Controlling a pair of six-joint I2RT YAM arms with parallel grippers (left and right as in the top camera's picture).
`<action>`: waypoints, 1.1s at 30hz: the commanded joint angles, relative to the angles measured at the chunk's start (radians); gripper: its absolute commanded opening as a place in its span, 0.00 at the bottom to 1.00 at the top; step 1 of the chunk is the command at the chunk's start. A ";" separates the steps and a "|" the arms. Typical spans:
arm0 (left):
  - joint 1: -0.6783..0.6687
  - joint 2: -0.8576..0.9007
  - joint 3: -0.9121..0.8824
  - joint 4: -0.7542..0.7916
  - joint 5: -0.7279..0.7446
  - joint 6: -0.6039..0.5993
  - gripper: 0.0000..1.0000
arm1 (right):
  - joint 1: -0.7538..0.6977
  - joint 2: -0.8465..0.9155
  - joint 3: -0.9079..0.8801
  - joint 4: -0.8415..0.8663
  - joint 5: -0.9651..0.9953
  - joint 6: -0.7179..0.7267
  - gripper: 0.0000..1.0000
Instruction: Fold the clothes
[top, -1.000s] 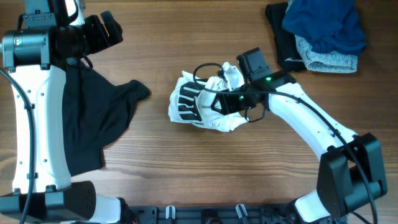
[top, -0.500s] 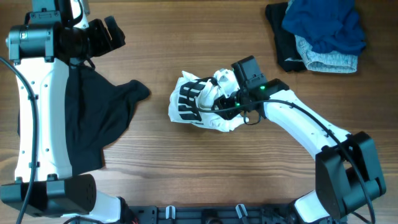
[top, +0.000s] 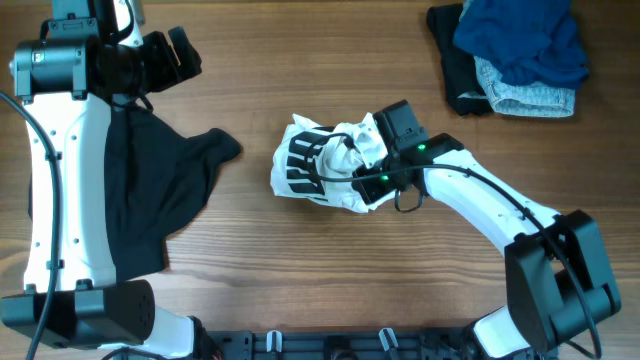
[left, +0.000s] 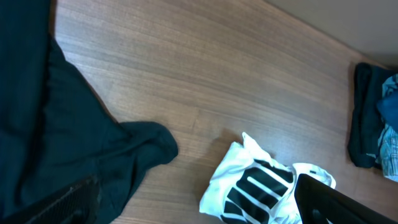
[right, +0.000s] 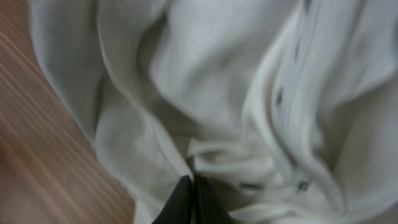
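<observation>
The white T-shirt (top: 318, 165) with a black striped print lies crumpled at the table's middle. It also shows in the left wrist view (left: 261, 186) and fills the right wrist view (right: 217, 81). My right gripper (top: 362, 172) sits on its right side, with the fingertips (right: 193, 196) shut together on a fold of the white fabric. The plain black garment (top: 150, 200) is spread at the left and also shows in the left wrist view (left: 62, 143). My left gripper (top: 175, 55) hovers over bare wood by its far end, open and empty, with the fingers (left: 196, 190) wide apart.
A pile of other clothes, a blue garment (top: 520, 40) over a grey one (top: 530, 95) and a black one (top: 460, 70), lies at the back right corner. It shows at the right edge of the left wrist view (left: 373, 118). Bare wood separates the two garments.
My right gripper came down and closed on a fold of the white T-shirt. The left arm shifted slightly at first, then stayed still.
</observation>
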 joint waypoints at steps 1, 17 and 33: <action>0.005 0.005 -0.005 -0.003 -0.003 -0.004 1.00 | 0.002 -0.082 0.014 -0.126 -0.060 0.152 0.04; 0.005 0.005 -0.005 -0.001 -0.017 0.021 1.00 | 0.001 -0.135 -0.042 -0.255 -0.103 0.296 0.04; 0.005 0.005 -0.005 -0.003 -0.017 0.021 1.00 | -0.048 0.046 0.086 0.169 0.221 0.378 0.36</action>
